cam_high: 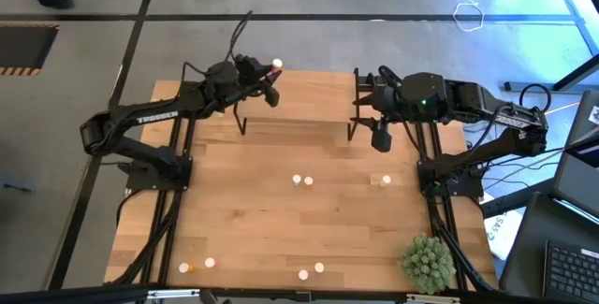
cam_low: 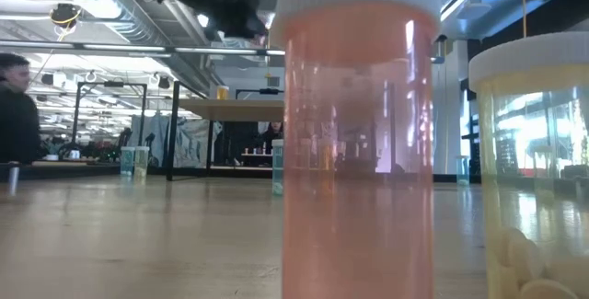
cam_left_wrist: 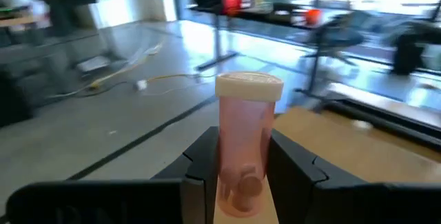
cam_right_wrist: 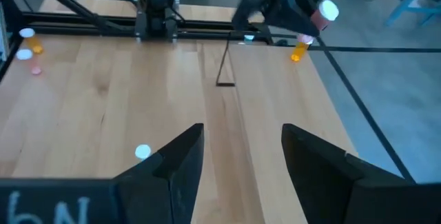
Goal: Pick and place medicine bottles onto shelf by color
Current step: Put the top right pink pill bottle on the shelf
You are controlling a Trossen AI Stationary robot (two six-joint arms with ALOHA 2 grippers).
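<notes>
My left gripper is raised over the far left end of the shelf, a light-wood board on thin black legs at the table's far edge. It is shut on a red-pink medicine bottle with a whitish cap. My right gripper hangs open by the shelf's right end, touching nothing; its fingers show wide apart. Other bottles stand on the tabletop: two mid-table, one to the right, several near the near edge. A red-pink bottle and a pale yellow one fill the low view. My left gripper pinches the red-pink bottle by the lower body between its two fingers. The capped end sticks out past the fingertips. The bottle is lifted clear of table and shelf.
A spiky green plant ball sits at the table's near right corner. An orange bottle stands below my left gripper in the right wrist view. Bare wood lies between the shelf and the mid-table bottles. A person is in the room beyond.
</notes>
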